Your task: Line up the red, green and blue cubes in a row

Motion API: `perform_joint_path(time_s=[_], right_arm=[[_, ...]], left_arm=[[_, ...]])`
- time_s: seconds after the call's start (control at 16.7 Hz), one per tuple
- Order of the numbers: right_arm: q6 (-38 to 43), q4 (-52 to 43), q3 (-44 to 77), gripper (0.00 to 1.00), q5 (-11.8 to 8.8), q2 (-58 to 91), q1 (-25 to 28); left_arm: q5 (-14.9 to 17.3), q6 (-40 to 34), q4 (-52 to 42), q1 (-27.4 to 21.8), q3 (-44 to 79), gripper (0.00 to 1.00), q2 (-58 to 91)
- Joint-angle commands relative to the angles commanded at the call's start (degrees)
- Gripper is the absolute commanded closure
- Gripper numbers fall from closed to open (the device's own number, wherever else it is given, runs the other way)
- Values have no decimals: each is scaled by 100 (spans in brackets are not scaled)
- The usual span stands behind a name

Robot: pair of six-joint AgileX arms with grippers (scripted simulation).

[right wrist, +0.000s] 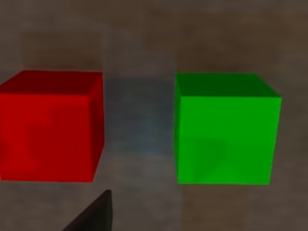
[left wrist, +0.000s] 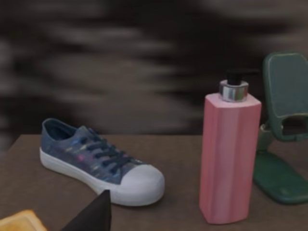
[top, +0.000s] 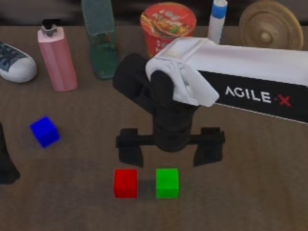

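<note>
Brown matting covered the table (top: pixel 269 192), with clutter ranged along the top of the frame and the working ground lower down. At the far left edge, low in the frame, our left gripper (top: pixel 6 166) sat parked as a dark shape, and we could not tell how its fingers stood. Just to its right, at middle-left, lay the blue cube (top: pixel 44 131), turned a little askew and well apart from the others. At the lower centre the red cube (top: pixel 125 182) and the green cube (top: pixel 167 182) sat side by side with a narrow gap between them, squared to each other. Directly above that pair in the frame hung our right gripper (top: pixel 170 150), fingers spread wide and holding nothing, so we judged that two cubes were placed and the blue one remained to fetch. The risk we saw lay in that fetch: the spread fingers hung close to the pair, and a low sweep leftward could clip the red cube and spoil the row. Blue's skewed pose could also let it twist in a squared grasp, and setting it down beside red left little room for open fingers.
</note>
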Motion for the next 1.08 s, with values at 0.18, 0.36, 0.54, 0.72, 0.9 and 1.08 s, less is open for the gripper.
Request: perform_joint_path(time_s=[0.18, 0.36, 0.54, 0.72, 0.9, 1.08], right_arm=[[-211, 276, -384, 0, 44, -510, -227], [-624, 768, -1143, 0, 106, -1463, -634], [-1198, 1433, -2212, 0, 162, -2770, -1181], [-1871, 2221, -3487, 0, 195, -4322, -1822], [-2575, 3076, -4846, 0, 195, -6002, -2504], [-3256, 3946, -6182, 0, 154, -7693, -3179]], left_arm=[[13, 232, -286, -36, 442, 0, 460], [15, 664, -823, -82, 1271, 0, 1421], [9, 1217, -1527, -133, 2313, 0, 2828], [5, 1855, -2365, -195, 3482, 0, 4602], [4, 2497, -3226, -262, 4634, 0, 6415], [6, 3125, -4066, -330, 5764, 0, 8090]])
